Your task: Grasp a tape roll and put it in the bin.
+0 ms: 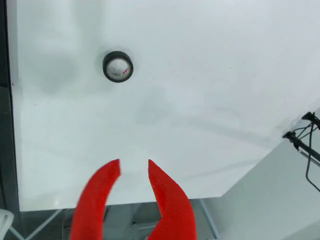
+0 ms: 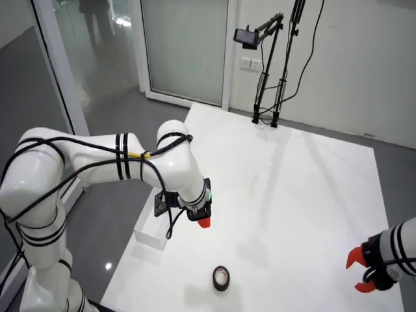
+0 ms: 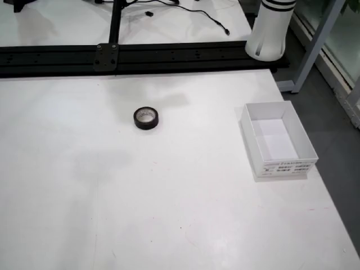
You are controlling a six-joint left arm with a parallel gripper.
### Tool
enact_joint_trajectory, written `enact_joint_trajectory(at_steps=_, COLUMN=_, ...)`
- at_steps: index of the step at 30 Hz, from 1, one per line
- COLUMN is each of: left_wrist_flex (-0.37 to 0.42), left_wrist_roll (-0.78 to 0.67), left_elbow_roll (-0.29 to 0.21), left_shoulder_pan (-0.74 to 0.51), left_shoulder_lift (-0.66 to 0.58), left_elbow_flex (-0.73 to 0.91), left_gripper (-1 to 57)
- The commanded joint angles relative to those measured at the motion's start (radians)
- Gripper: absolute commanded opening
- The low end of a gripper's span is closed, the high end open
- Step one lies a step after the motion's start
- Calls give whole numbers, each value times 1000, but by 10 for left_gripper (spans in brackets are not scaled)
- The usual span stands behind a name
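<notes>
In the view from the arm, the hand is nearest, its two red fingers spread apart with nothing between them, hanging above the near edge of the white desk. Farther on, the black tape roll lies flat on the desk, well apart from the hand. In the overhead view the white bin stands near the right edge of the desk, well apart from the roll.

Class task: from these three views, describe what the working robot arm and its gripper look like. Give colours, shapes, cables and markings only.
The arm is glossy white with rounded, tubular segments, black bands at the joints and black cables strapped along it. A small green light glows at the wrist. The gripper has two bright red, curved fingers that taper to blunt tips, like a claw.
</notes>
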Motion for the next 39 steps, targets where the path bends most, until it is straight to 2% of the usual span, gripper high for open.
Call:
enact_joint_trajectory(at_steps=1, left_wrist_flex=-2, left_wrist_roll=0, left_elbow_roll=5, left_shoulder_pan=-19, left_shoulder_lift=66, left_elbow_flex=-7, left_gripper=163)
enact_joint_trajectory(at_steps=7, left_wrist_flex=-2, left_wrist_roll=0, left_elbow_roll=5, left_shoulder_pan=-20, left_shoulder_lift=93, left_elbow_flex=-10, left_gripper=178)
enact_joint_trajectory(at_steps=13, left_wrist_flex=-3, left_wrist_roll=0, left_elbow_roll=4, left_shoulder_pan=-20, left_shoulder_lift=172, left_elbow_flex=-51, left_gripper=193)
enact_joint_trajectory(at_steps=19, left_wrist_flex=-3, left_wrist_roll=0, left_elbow_roll=5, left_shoulder_pan=-14, left_shoulder_lift=264, left_elbow_flex=-100, left_gripper=194)
enact_joint_trajectory(at_steps=27, left_wrist_flex=-6, left_wrist_roll=-2, left_elbow_roll=24, left_shoulder_pan=-5, left_shoulder_lift=319, left_elbow_flex=-103, left_gripper=194)
enact_joint_trajectory(at_steps=36, left_wrist_flex=-77, left_wrist_roll=-3, left_elbow_roll=25, left_shoulder_pan=12, left_shoulder_lift=397, left_elbow_flex=-102, left_gripper=194)
enact_joint_trajectory(at_steps=39, left_wrist_flex=-97, left_wrist_roll=-22, left_elbow_roll=45, left_shoulder_pan=12, left_shoulder_lift=417, left_elbow_flex=-102, left_gripper=193)
